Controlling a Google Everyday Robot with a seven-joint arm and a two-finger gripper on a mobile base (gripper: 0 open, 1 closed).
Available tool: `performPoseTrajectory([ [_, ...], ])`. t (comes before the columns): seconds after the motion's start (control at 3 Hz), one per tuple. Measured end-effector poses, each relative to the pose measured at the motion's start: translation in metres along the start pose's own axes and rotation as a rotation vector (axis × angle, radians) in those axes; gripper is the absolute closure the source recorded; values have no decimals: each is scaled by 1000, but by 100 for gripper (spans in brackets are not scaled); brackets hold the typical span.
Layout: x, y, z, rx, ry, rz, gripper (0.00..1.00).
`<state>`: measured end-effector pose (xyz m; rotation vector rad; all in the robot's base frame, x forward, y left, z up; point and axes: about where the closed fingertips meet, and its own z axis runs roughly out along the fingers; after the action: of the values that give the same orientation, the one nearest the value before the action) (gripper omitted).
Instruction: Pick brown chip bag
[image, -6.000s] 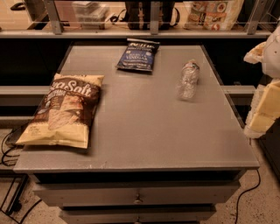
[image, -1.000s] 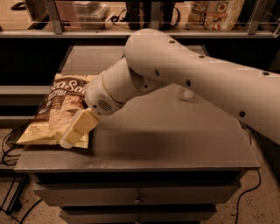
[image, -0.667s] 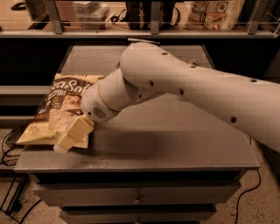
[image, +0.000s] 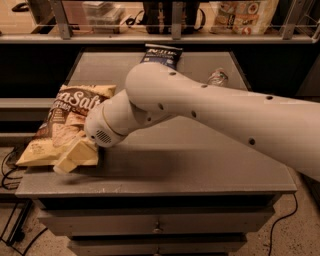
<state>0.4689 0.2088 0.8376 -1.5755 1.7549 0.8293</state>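
Note:
The brown chip bag (image: 62, 122) lies flat at the left edge of the grey table (image: 200, 165), dark brown in the middle with pale yellow ends and white "Sea Salt" lettering. My white arm reaches across the table from the right. The gripper (image: 75, 156) is low over the bag's near right corner, close to the table's front left edge, and covers part of the bag.
A smaller dark blue chip bag (image: 161, 53) lies at the table's far middle. A clear plastic bottle (image: 217, 77) lies at the far right, partly hidden by my arm. A shelf with packages runs behind the table. Drawers sit below the tabletop.
My arm came in from the right and swung over the table. In the last second the gripper moved lower and toward the front left, onto the brown bag's near corner.

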Motion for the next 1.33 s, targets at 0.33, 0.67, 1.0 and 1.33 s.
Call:
performPoseTrajectory([
  [0.33,3,-8,-11,55,10,5,45],
  [0.67,5,-17,-27,106,18,6,68],
  [1.0,-2,-32,-54,149,12,-19,91],
  [1.33,-19,-53,-94,181,-10,-70,100],
])
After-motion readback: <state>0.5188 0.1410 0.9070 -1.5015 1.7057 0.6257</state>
